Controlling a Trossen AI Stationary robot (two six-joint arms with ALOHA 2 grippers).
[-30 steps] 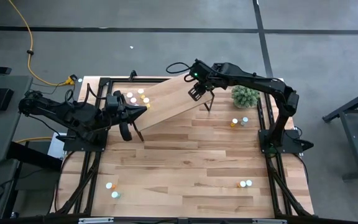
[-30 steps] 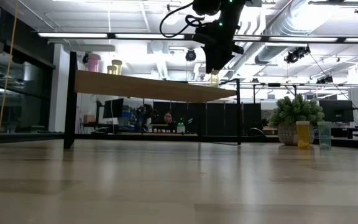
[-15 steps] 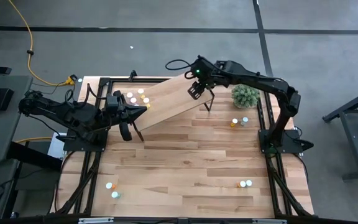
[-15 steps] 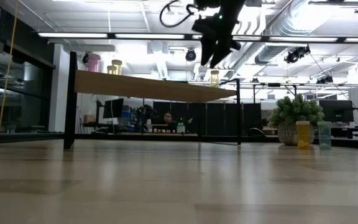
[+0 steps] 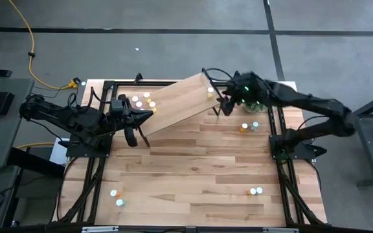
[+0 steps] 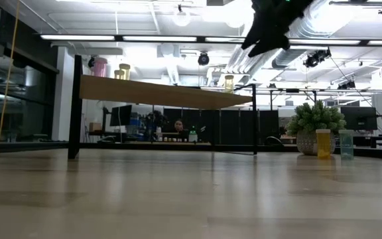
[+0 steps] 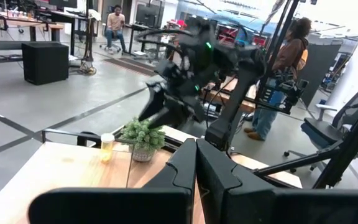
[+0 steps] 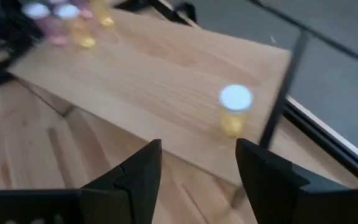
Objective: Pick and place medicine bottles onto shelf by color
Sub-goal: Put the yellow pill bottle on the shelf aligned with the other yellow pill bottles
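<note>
High view, left to right: the left gripper [image 5: 146, 117] rests at the shelf's [image 5: 180, 103] left end, its jaws closed on nothing. Just beside it, a cluster of pink and yellow bottles [image 5: 141, 101] stands on the plank. At the shelf's right end a lone yellow bottle [image 5: 210, 92] with a white cap stands upright. The right gripper [image 5: 224, 103] hangs just past that end, jaws open and empty. Beyond it sits the green plant [image 5: 256, 102], with two bottles [image 5: 249, 127] on the tabletop [image 5: 193, 168] nearby.
</note>
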